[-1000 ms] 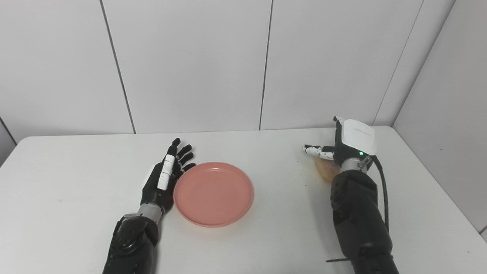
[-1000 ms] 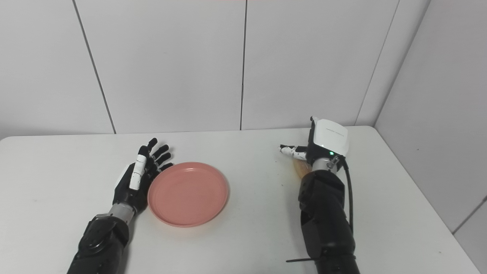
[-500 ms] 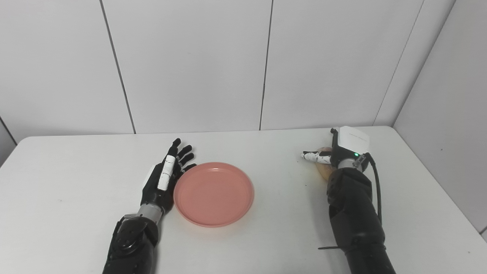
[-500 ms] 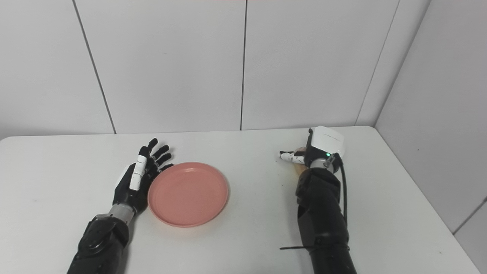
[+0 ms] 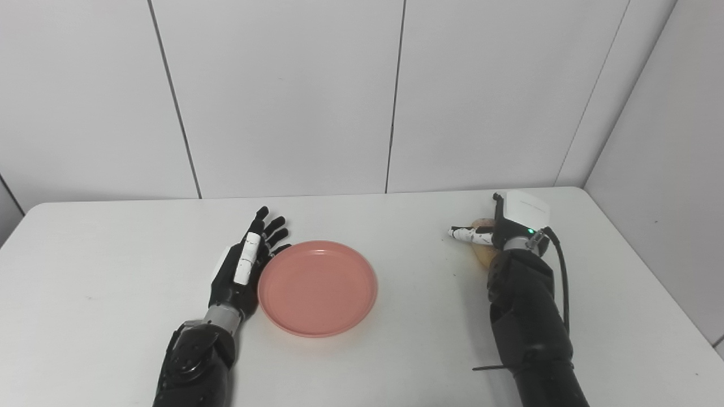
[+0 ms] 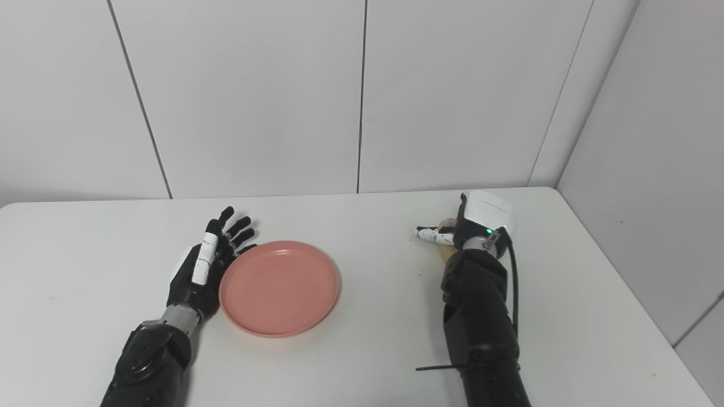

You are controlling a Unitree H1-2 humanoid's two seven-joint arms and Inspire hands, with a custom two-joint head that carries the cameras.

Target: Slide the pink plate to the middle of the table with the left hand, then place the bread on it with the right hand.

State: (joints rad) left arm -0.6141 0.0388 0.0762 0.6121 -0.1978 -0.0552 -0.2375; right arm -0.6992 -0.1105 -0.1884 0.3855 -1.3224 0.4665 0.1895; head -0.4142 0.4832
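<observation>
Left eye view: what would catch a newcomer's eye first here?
The pink plate stands out, lying near the middle of the white table with the open left hand against its left rim. On the right, the right hand sits low over the bread, which is mostly hidden; whether it grips the bread cannot be told.

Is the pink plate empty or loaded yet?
Empty. The pink plate shows only its bare surface; the bread is still on the table under the right hand.
</observation>
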